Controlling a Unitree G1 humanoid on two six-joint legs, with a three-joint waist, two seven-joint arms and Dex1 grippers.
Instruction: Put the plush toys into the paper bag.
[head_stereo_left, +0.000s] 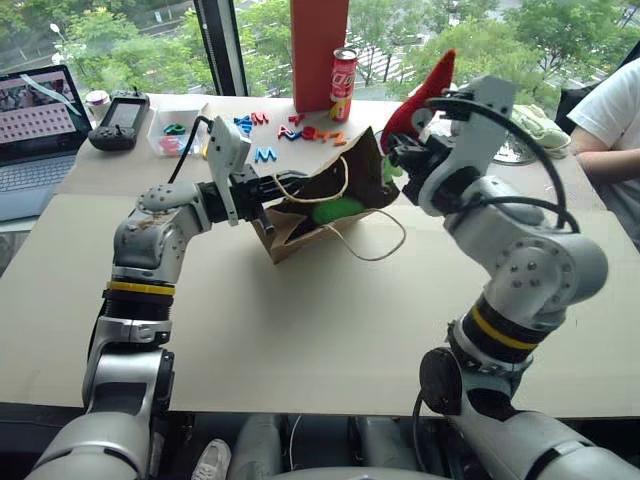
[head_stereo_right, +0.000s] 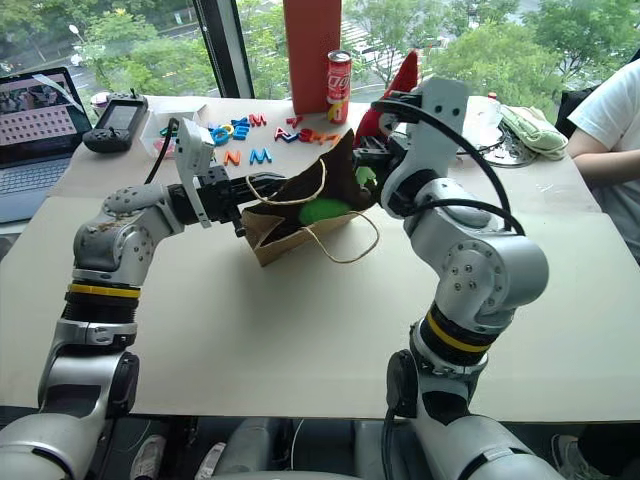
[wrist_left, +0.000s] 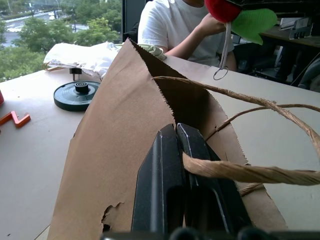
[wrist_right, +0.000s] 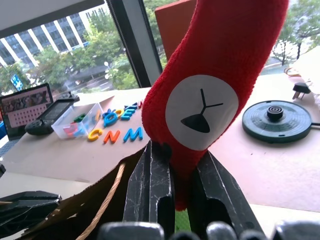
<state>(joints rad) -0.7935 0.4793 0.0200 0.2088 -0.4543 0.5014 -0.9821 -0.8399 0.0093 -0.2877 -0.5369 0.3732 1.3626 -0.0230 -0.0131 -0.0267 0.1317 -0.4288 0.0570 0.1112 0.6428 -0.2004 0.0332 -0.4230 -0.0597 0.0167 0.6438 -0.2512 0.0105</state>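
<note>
The brown paper bag (head_stereo_left: 300, 215) lies tilted on the table with its mouth raised toward my right side. My left gripper (head_stereo_left: 265, 190) is shut on the bag's rim (wrist_left: 115, 135), beside a twine handle (wrist_left: 240, 172), and holds the mouth up. A bright-green plush toy (head_stereo_left: 335, 210) lies inside the bag. My right gripper (head_stereo_left: 400, 150) is shut on the red chili plush toy (wrist_right: 215, 75), which stands upright just above the bag's far edge. The chili's green stem (wrist_left: 252, 22) and keyring loop hang below the fingers.
Behind the bag are coloured plastic letters (head_stereo_left: 290, 128), a red can (head_stereo_left: 342, 85) and a tall orange-red box (head_stereo_left: 318, 50). A laptop (head_stereo_left: 35, 120), a black handheld device (head_stereo_left: 118, 120) and a clear box (head_stereo_left: 175, 130) sit far left. A person (head_stereo_left: 610, 120) sits at the right beside a round black base (wrist_right: 276, 116).
</note>
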